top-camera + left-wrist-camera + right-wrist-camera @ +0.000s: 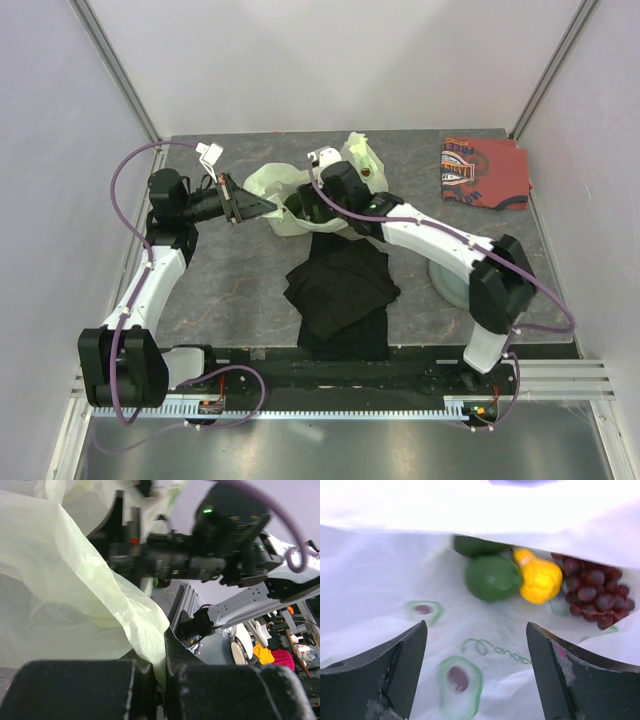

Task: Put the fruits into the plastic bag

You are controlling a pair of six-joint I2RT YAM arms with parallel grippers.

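Left gripper point(161, 690) is clamping plastic bag point(65, 605) rim, propping mouth open; right gripper point(477, 675), jaws spread empty, is hovering over fruits point(538, 580) at upper right.

Top cam: high, near edge, looks down on whole bench point(230, 290). Wrist cams v. close on plastic bag point(60, 595), shared w/ top.

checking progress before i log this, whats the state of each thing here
plastic bag, mouth held open
left hand, shut on the bag's edge
right hand, open, empty, at the bag's mouth
green fruit, inside the bag
yellow fruit, inside the bag
grape bunch, inside the bag
black cloth, loosely folded, lying flat
red-orange cloth, folded, far right corner
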